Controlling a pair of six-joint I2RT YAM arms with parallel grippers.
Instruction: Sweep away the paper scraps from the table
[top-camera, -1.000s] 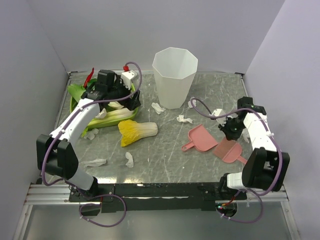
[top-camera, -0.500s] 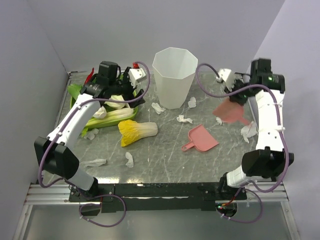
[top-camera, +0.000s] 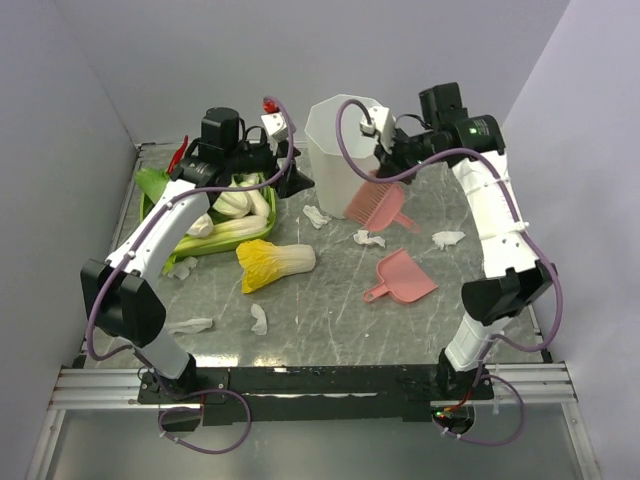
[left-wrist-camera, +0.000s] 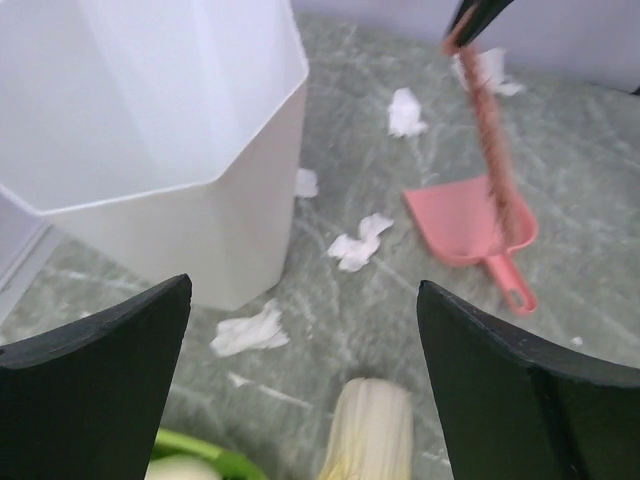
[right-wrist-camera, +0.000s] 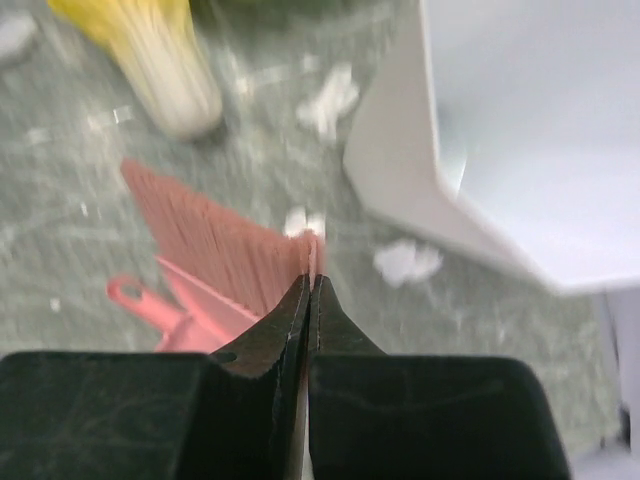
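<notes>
Step in hand: tool is up, sweeping not yet begun. My right gripper (right-wrist-camera: 310, 292) is clamped on the pink brush (top-camera: 377, 205), jaws pinched flat against its thin back. The bristles hang in the air at the 5 o'clock side of the white bin (top-camera: 347, 150), clear of the table (top-camera: 330, 325). My left gripper (top-camera: 291, 181) is released, fingers spread wide, holding nothing. It hovers at the bin's 9 o'clock, over the green cabbages (top-camera: 228, 225). The pink dustpan (top-camera: 404, 274) lies flat at 4 o'clock from table centre, handle pointing to 8 o'clock, untouched. The paper scraps (top-camera: 369, 238) are all on the table. That one lies just under the brush, between bin and dustpan. Another scrap (top-camera: 316, 215) sits at the bin's 7 o'clock foot, one (top-camera: 447, 238) at 3 o'clock, and three lie toward 8 o'clock beyond the yellow cabbage (top-camera: 272, 260). Judgement on the next move: bring the brush through the air to my open left gripper and hand it over. The pan probably needs my free hand to steady it, or it will slide.
</notes>
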